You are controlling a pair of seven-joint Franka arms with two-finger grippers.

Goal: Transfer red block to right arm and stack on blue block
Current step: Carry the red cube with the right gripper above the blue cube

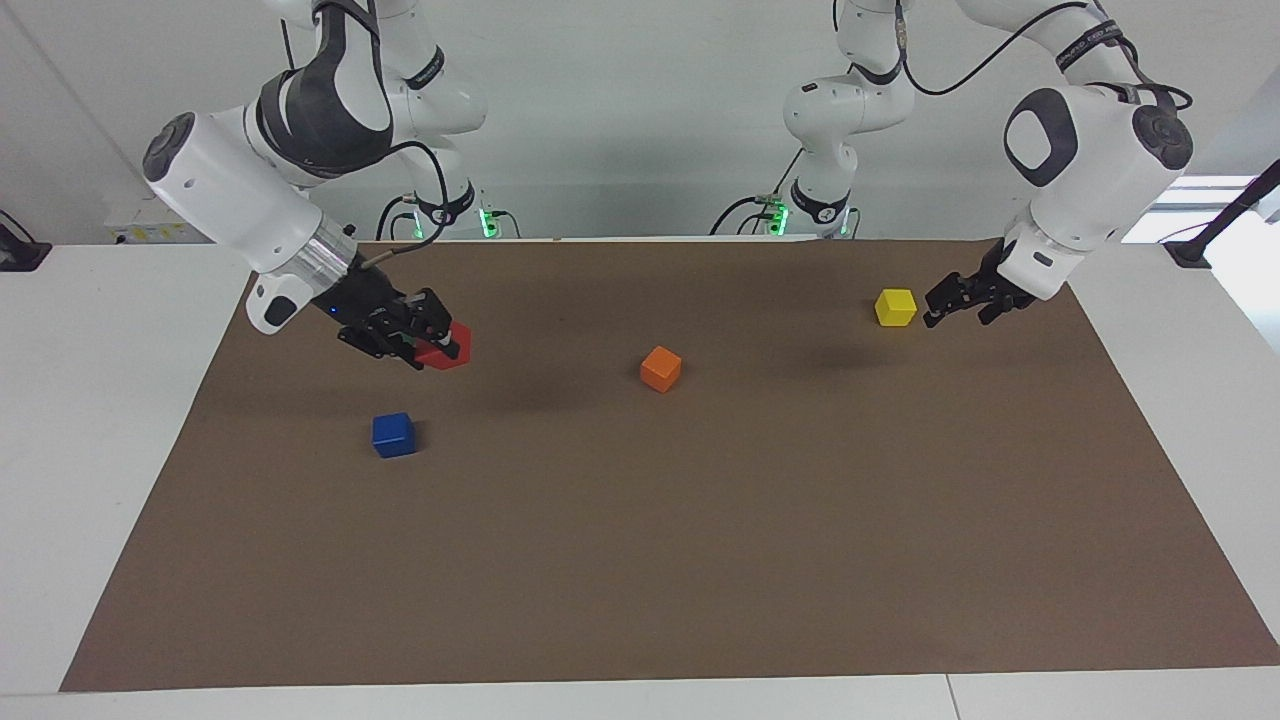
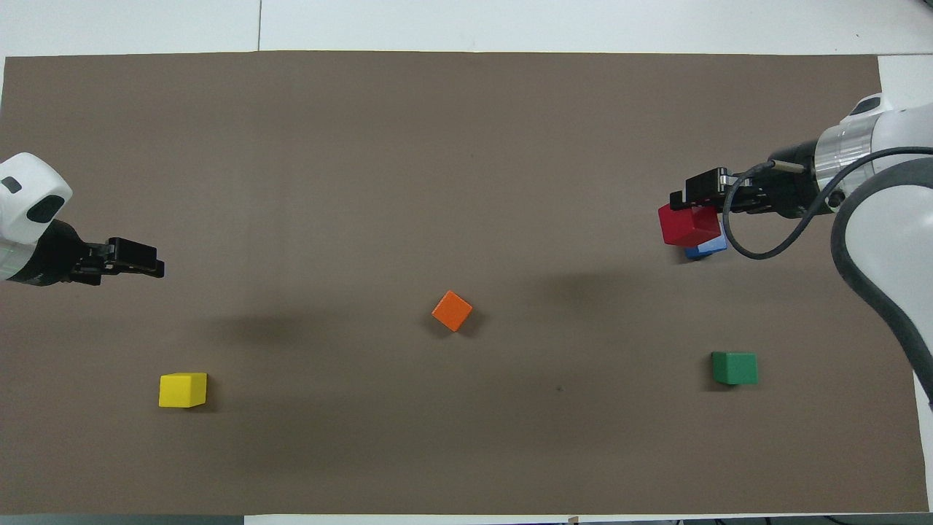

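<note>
My right gripper (image 1: 432,345) is shut on the red block (image 1: 447,346) and holds it in the air over the blue block (image 1: 393,434), clearly apart from it. In the overhead view the red block (image 2: 689,224) covers most of the blue block (image 2: 708,249), with the right gripper (image 2: 692,206) on it. My left gripper (image 1: 958,315) is open and empty, raised beside the yellow block (image 1: 895,307) at the left arm's end of the table. It also shows in the overhead view (image 2: 149,261).
An orange block (image 1: 660,368) lies mid-mat, also seen from above (image 2: 452,310). A green block (image 2: 734,367) lies nearer to the robots than the blue block. The yellow block (image 2: 182,389) shows from above too. All lie on a brown mat (image 1: 700,560).
</note>
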